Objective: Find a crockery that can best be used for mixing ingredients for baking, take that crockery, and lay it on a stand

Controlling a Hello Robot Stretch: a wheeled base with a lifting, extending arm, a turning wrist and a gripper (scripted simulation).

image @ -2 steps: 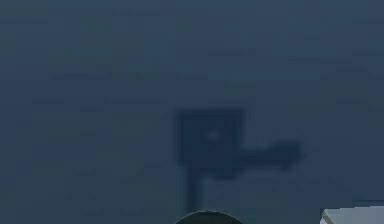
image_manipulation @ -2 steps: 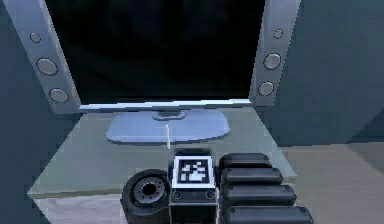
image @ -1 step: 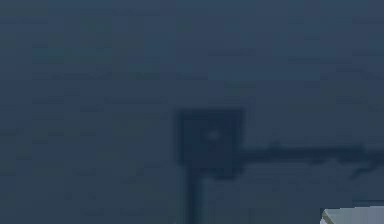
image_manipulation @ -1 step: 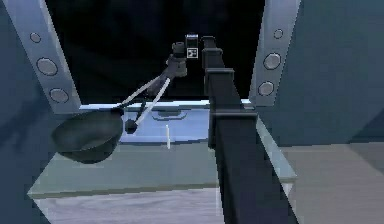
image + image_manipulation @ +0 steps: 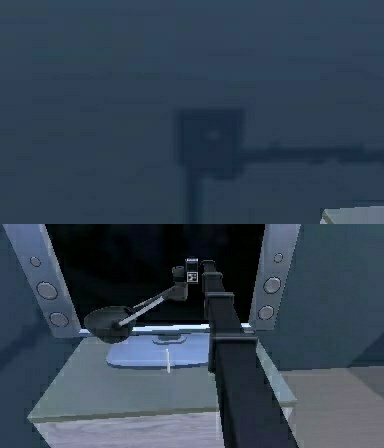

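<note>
At the arm side view's left of centre, the dark bowl sits at the tip of the gripper, whose fingers run leftward and slightly down to it. The stand has its pale top just below in the frame. I cannot tell whether the bowl is held or resting, nor how the fingers are set; no writing is legible.

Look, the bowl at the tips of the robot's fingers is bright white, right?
Not white. The bowl at the finger end of the gripper is dark, almost black. The arm side view shows it.
</note>
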